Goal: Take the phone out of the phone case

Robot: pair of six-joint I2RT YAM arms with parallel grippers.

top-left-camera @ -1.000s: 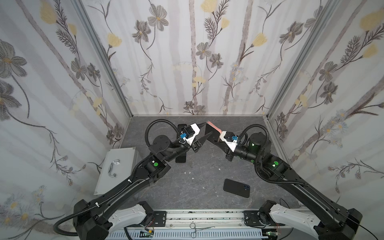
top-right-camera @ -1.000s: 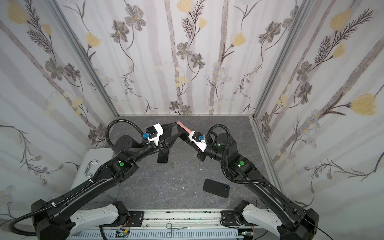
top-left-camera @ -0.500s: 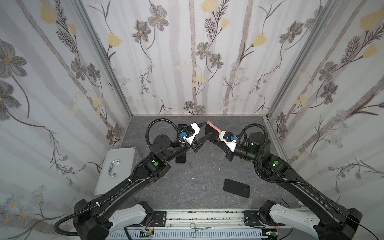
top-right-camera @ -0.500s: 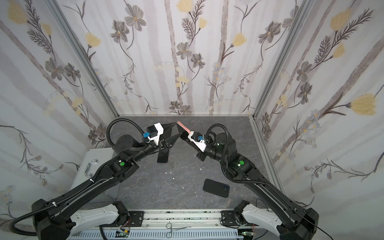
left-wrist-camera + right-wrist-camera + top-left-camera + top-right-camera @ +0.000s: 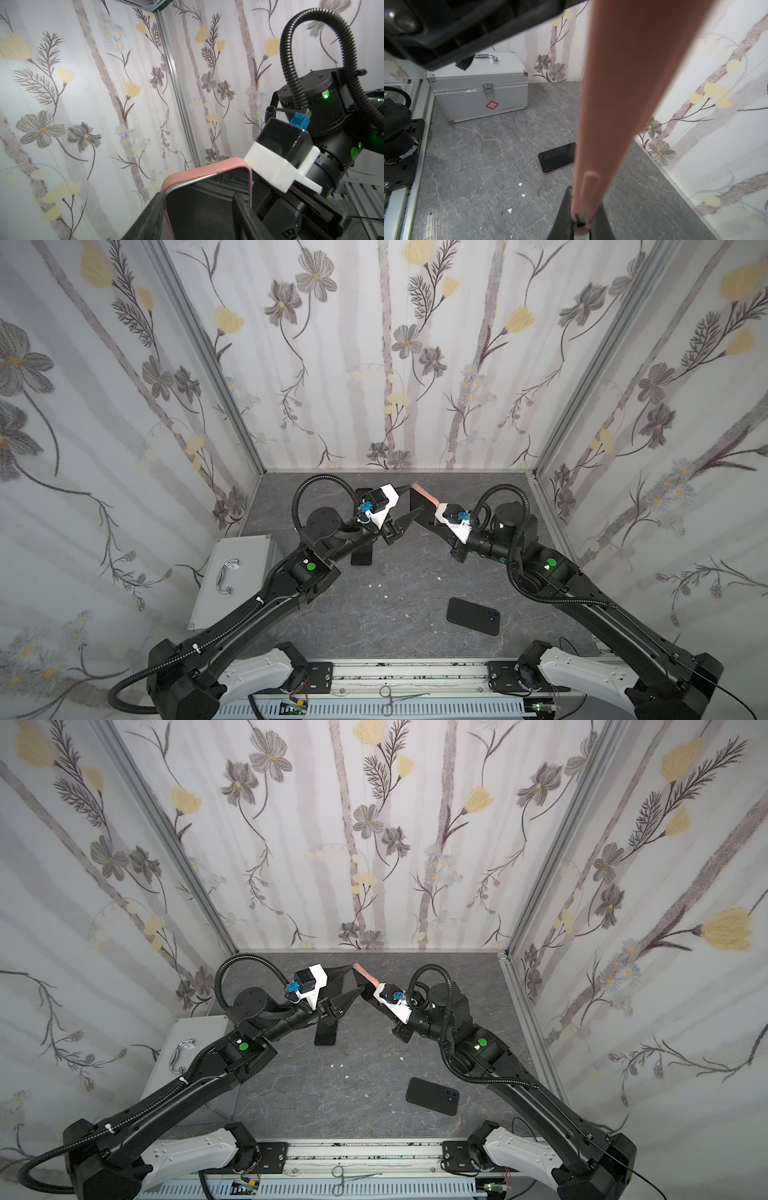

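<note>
A phone [image 5: 199,209] with a dark screen sits in a pink phone case [image 5: 197,168], held up in the air at the back middle in both top views [image 5: 424,494] [image 5: 368,974]. My right gripper [image 5: 584,197] is shut on the case's lower end, and the pink case runs down the middle of its wrist view. My left gripper [image 5: 412,500] [image 5: 198,197] is open at the case's upper end. One of its fingers [image 5: 149,216] lies against the case's outer edge, the other finger [image 5: 242,212] stands over the screen.
A black phone [image 5: 473,616] lies back-up on the grey floor at front right. Another dark-screened phone [image 5: 360,558] [image 5: 557,158] lies under the left arm. A silver first-aid box [image 5: 232,572] [image 5: 479,93] stands at the left wall. Forceps [image 5: 401,699] lie on the front rail.
The left gripper's jaws have spread a little wider round the cased phone. Both arms and the case have hardly moved.
</note>
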